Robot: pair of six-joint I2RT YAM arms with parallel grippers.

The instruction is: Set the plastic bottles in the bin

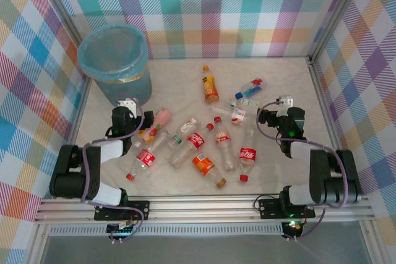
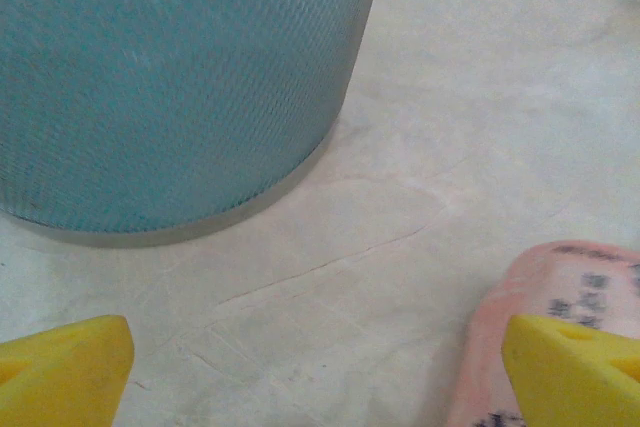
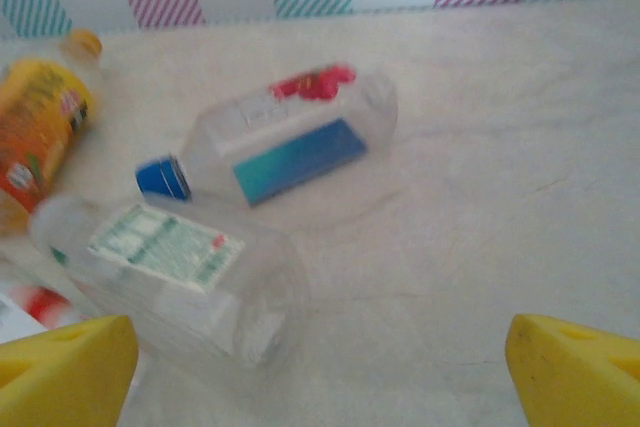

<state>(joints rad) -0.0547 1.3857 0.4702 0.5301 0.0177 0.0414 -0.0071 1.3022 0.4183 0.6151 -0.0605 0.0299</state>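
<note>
The bin (image 1: 114, 60), lined with a light-blue bag, stands at the back left; its wall (image 2: 170, 77) rises close ahead in the left wrist view. Several plastic bottles lie scattered mid-table, among them a pink one (image 1: 162, 117), a red-labelled one (image 1: 196, 140) and an orange one (image 1: 211, 86). My left gripper (image 1: 132, 109) is open, just in front of the bin, with the pink bottle (image 2: 560, 317) by its right fingertip (image 2: 575, 367). My right gripper (image 3: 320, 377) is open too. A green-white labelled bottle (image 3: 170, 277) lies by its left fingertip (image 3: 65, 372), and a blue-labelled bottle (image 3: 290, 142) lies beyond.
Checkered walls enclose the table on three sides, with a metal rail (image 1: 204, 205) along the near edge. Bare tabletop (image 1: 291, 81) lies at the back right, and more red-labelled bottles (image 1: 247, 154) lie near the front centre.
</note>
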